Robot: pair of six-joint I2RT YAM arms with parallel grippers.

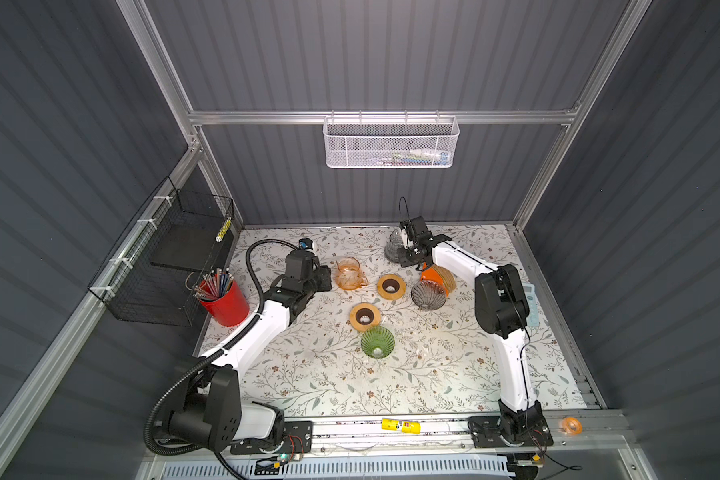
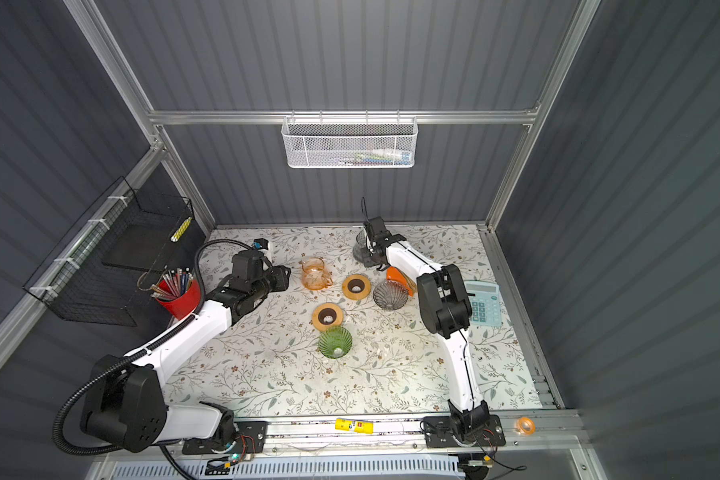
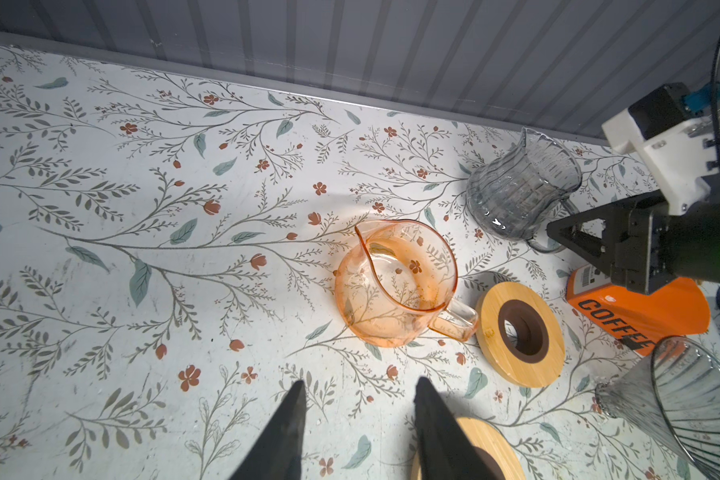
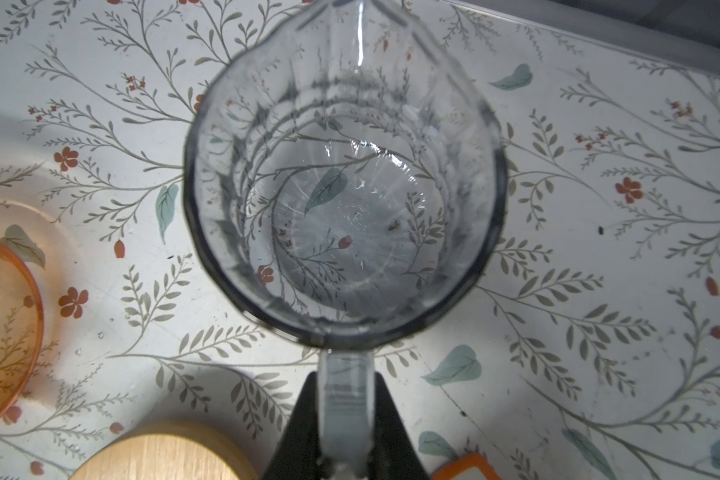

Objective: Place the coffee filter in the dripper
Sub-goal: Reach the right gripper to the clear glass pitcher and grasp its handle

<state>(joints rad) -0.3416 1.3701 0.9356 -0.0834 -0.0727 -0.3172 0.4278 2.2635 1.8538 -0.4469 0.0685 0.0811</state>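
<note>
My right gripper (image 4: 345,380) sits at the bottom centre of its wrist view, jaws pressed against both sides of the handle (image 4: 345,415) of the grey glass jug (image 4: 341,187). I see no gap, so I take it as gripping the jug. My left gripper (image 3: 360,386) hangs half open and empty at the lower middle of its view, short of the orange jug (image 3: 395,282).

The filters are not in either hand. They sit in the orange filter pack (image 1: 431,274), right of centre in both top views. It is under my right forearm and touching the far rim of the grey dripper (image 1: 428,294). The green dripper (image 1: 377,341) stands nearer the frame's centre, well apart from the pack.

I judge several risks from here:
- The handle is narrow, slick glass, so a lift could let the jug swing or slip and drop onto the table (image 1: 454,374).
- The jug stands near the back wall and could clip it.
- My forearm passes right above the pack, and a low sweep could tip it onto the grey dripper.
- With two drippers out, I could pick the wrong one.

Readable writing is sparse. The pack shows "COFFEE" (image 3: 616,328) in black capitals, with a barcode label too small to read. The glue stick's (image 1: 400,425) label is illegible.
</note>
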